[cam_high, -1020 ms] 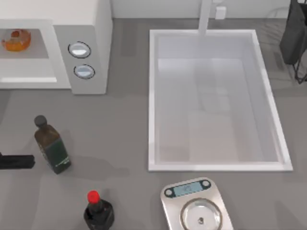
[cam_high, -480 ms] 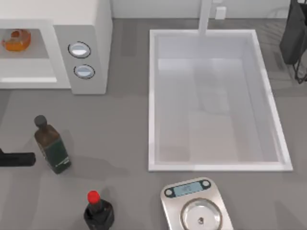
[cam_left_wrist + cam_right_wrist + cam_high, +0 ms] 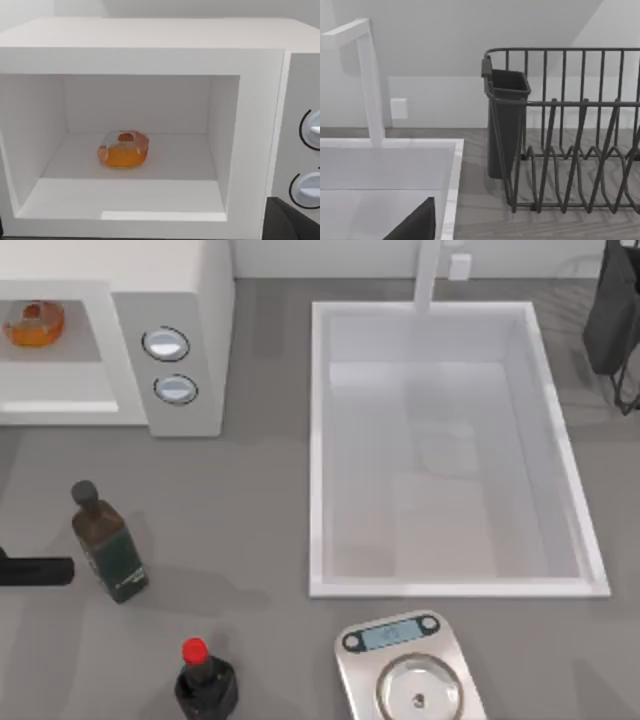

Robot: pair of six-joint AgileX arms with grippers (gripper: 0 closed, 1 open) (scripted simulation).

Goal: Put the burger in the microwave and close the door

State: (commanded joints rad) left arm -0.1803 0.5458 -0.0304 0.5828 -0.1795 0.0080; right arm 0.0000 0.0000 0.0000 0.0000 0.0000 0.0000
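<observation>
Left gripper [image 3: 40,570] at the table's 9 o'clock edge, just beside the green bottle [image 3: 108,545]; finger state cannot be told. Burger [image 3: 123,149] resting on the cavity floor of the microwave [image 3: 205,300] at 10 o'clock, cavity front uncovered. Right arm [image 3: 612,310] out of the top view.

A glossy orange-brown burger [image 3: 123,149] sits inside a white microwave [image 3: 150,55] with silver knobs [image 3: 167,343].
</observation>
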